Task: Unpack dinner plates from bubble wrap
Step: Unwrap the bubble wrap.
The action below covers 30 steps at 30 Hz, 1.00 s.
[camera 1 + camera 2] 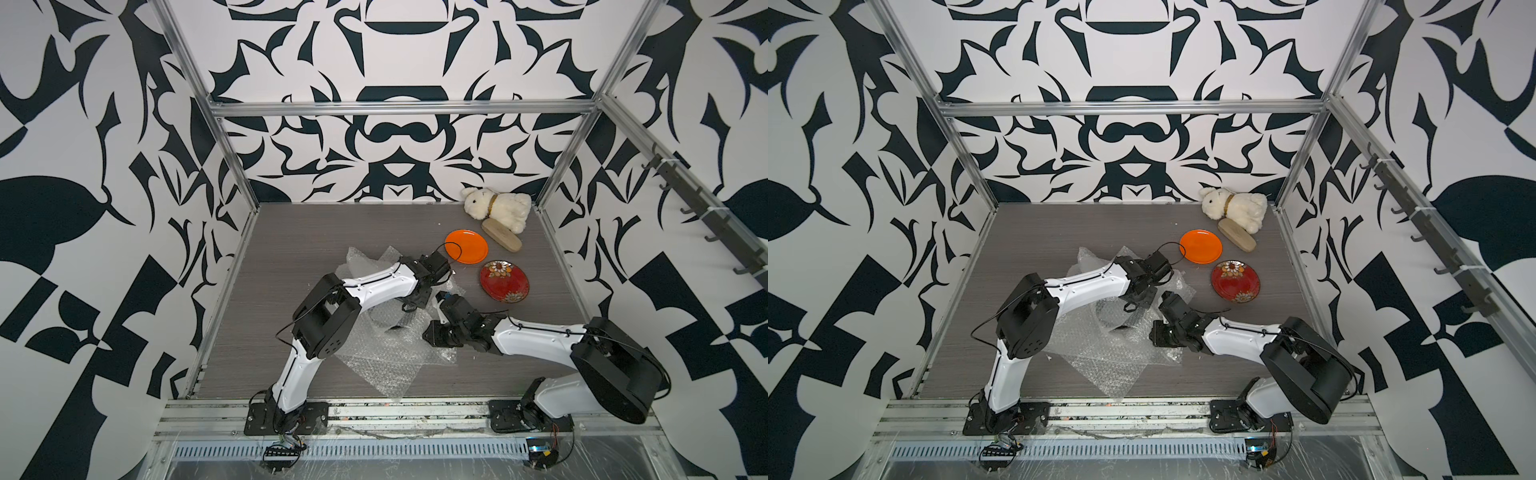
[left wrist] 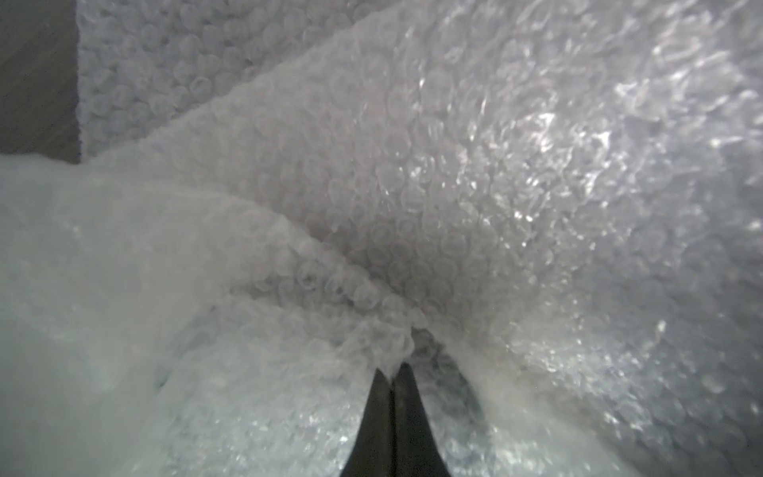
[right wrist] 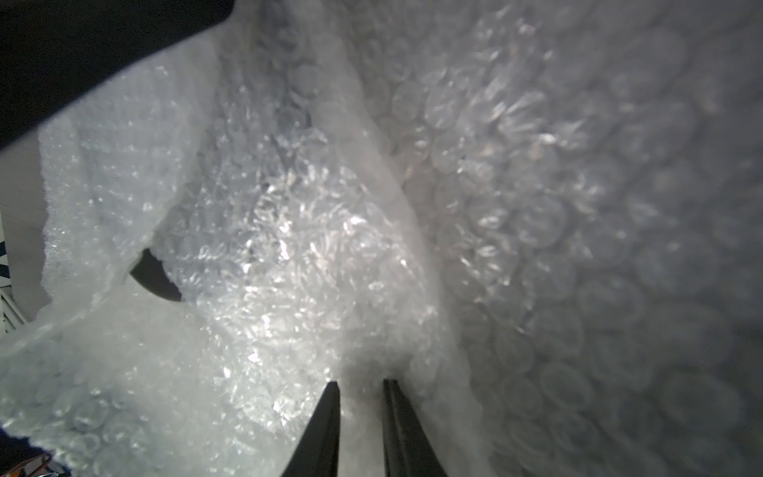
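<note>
- Left tool [image 2: 392, 369]: closed completely, tips together, with a puckered fold of the bubble wrap [image 1: 386, 357] pinched at the tips.
- Right tool [image 3: 361, 386]: jaws narrowly apart, with a thick bunch of wrap between them; a grip on it is judged likely.
- Bubble wrap: crumpled sheets spread mid-tabletop [image 1: 291, 249], between and beneath both arms.
- Orange plate [image 1: 466, 246]: unwrapped, laid flat on the far right part of the tabletop.
- Red plate [image 1: 504, 281]: unwrapped, flat, just beside the orange plate on its near side.
- Black plate [image 3: 155, 276]: only a dark curved edge is seen through a gap in the wrap; it is judged to be enclosed in the folds.
- Plush rabbit [image 1: 496, 208] and wooden brush [image 1: 501, 235]: at the far right corner, apart from the work.
- Risk: if the two grips are pulled apart sharply, the thin film may be torn or slip from the left tips.
- Risk: if the wrap is lifted with the plate inside, the plate may slide out of the gap and be dropped or chipped.
- Risk: a released plate may be knocked against the red plate nearby.
</note>
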Available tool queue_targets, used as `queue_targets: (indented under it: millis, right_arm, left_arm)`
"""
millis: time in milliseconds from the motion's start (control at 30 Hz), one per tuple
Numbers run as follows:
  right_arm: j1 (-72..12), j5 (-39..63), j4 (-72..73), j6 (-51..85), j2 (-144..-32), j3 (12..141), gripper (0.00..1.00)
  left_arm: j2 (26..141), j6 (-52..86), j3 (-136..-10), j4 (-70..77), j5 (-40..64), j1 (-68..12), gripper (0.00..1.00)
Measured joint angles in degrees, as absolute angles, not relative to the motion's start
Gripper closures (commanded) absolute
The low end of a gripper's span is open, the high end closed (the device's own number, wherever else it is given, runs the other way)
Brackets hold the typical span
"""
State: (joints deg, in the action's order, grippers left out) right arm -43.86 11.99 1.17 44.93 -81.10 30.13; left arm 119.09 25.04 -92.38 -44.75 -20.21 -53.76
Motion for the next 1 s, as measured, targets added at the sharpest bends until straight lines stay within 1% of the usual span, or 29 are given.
queue_targets:
  millis: [300,533,733,1000]
  right_arm:
    - [-43.9,11.9,1.4,44.9,-81.4,30.2,0.76]
    - [-43.9,11.9,1.4,44.9,-81.5,30.2,0.75]
    - [-43.9,11.8,1.3,44.9,-81.5,30.3,0.76]
    - [-43.9,11.7,0.9,44.9,-81.8,30.7,0.76]
  left_arm:
    - [108.9,25.2,-86.1,-41.6,-20.5,-53.8,1.0]
    - [99.6,26.3,-78.8,-39.6,-20.6,-53.8,1.0]
    - [92.1,28.7,-72.1,-39.4,-21.0,-53.7,1.0]
    - [83.6,34.3,-63.2,-41.4,-24.2,-53.3,1.0]
